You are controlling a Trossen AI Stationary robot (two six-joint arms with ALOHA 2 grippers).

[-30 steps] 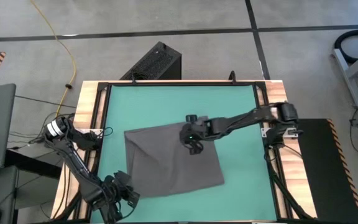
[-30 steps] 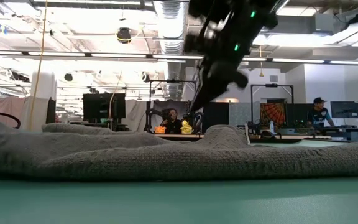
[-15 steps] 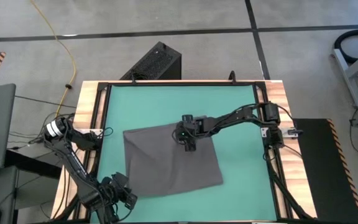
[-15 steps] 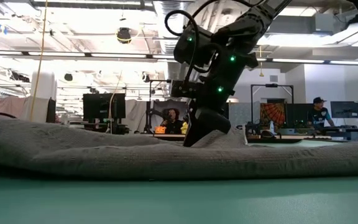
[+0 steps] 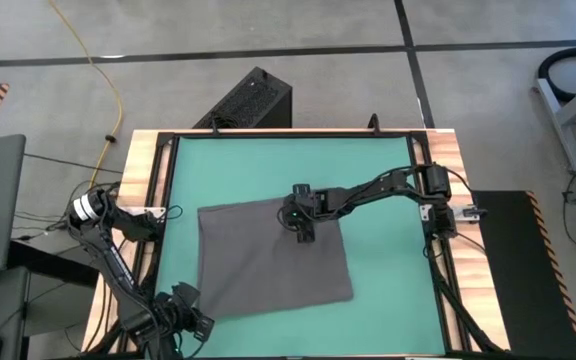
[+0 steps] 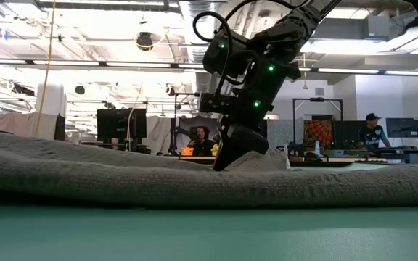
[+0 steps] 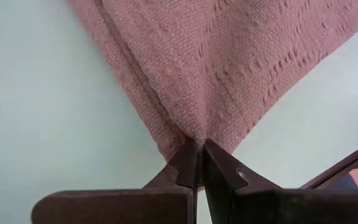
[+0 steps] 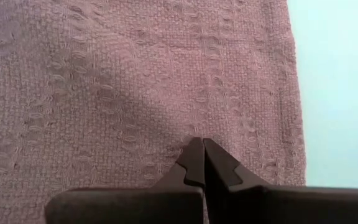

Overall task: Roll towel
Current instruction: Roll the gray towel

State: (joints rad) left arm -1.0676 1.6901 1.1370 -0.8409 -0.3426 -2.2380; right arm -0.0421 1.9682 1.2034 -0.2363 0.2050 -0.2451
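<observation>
Pinching towel (image 5: 268, 260), right hand (image 5: 304, 234) hides its contact point.

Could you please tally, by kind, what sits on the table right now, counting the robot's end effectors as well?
Towel: 1
Green mat: 1
End effectors: 2, the left end effector shut on the towel's near-left corner, the right end effector shut and pressed on the towel near its far edge
Total: 4
</observation>
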